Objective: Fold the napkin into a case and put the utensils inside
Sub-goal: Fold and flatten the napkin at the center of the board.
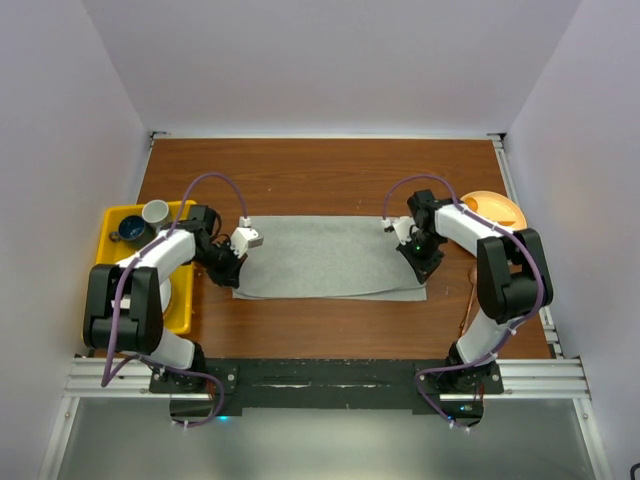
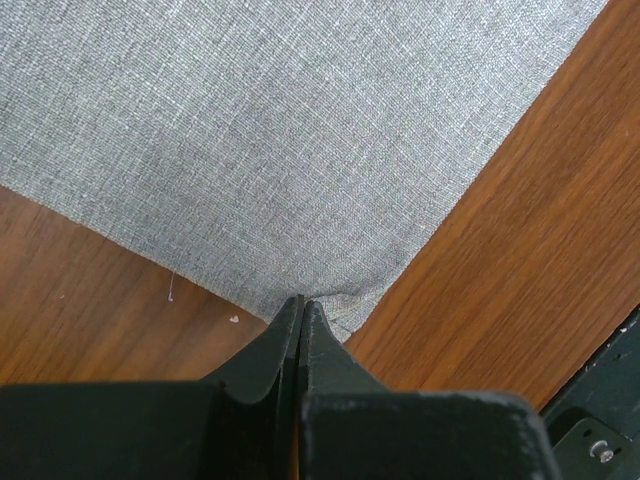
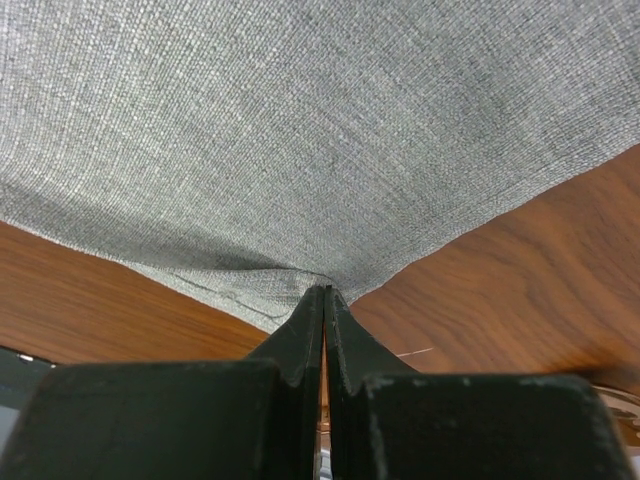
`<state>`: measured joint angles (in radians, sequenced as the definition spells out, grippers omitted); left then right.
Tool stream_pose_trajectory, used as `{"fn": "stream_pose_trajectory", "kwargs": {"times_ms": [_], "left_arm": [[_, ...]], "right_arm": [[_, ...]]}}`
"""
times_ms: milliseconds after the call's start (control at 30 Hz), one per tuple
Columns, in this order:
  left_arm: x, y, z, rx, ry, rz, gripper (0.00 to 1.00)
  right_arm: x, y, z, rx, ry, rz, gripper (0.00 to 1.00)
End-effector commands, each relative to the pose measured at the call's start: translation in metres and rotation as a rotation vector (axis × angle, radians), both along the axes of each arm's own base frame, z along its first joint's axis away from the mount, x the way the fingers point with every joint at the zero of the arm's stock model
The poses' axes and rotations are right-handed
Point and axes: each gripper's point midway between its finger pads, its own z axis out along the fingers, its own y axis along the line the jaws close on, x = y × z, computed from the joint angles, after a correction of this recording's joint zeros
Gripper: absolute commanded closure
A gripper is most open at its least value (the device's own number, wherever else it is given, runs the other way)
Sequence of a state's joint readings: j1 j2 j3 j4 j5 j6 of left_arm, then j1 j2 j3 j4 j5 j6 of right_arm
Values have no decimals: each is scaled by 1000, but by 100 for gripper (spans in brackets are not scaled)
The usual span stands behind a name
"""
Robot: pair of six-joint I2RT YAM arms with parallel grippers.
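Observation:
The grey napkin lies flat on the wooden table as a wide rectangle. My left gripper is shut on its near-left corner; the left wrist view shows the closed fingertips pinching the cloth at the corner. My right gripper is shut on the near-right corner; the right wrist view shows the tips closed on the cloth, which rises slightly there. A copper spoon lies on the table right of the napkin, partly hidden by the right arm.
A yellow tray at the left edge holds a grey cup, a dark blue bowl and a white plate. An orange plate sits at the back right. Bare wood lies behind and in front of the napkin.

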<state>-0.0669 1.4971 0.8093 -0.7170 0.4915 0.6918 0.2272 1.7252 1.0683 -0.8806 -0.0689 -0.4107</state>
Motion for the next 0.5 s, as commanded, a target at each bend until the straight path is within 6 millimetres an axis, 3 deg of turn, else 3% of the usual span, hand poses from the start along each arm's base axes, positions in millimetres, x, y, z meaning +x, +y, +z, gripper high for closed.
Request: {"fn": "stream_pose_trajectory", "kwargs": {"times_ms": [0,200,467], "left_arm": [[11,-3,18,-13,-61,-8,100],[9,-2,16,-10,-55,-7,100],[7,-2,12,-10,-49,-5,100]], "right_arm": [[6,2,32,25,-50,24,100],[-3,7,49,62,-27,30,100],[-17,12,24,54,68,67,100]]}}
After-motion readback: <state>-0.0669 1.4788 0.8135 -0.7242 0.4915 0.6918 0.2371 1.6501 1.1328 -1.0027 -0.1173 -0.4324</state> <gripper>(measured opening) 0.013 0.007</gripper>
